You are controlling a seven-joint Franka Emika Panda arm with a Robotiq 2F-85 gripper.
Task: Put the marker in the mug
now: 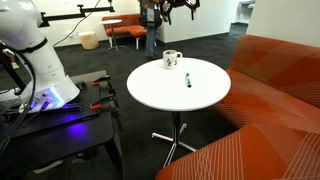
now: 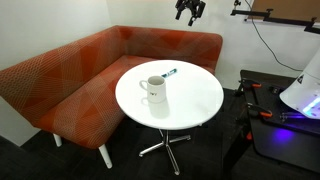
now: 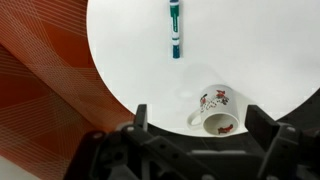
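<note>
nothing is done yet: the thin dark teal marker (image 3: 175, 30) lies flat on the round white table (image 3: 260, 40), apart from the small white ceramic mug (image 3: 215, 110), with the gripper (image 2: 190, 15) high above, jaws spread and empty

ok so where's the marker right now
The marker lies flat on the round white table, close to the white mug but apart from it; in the wrist view it sits above the mug.
</note>
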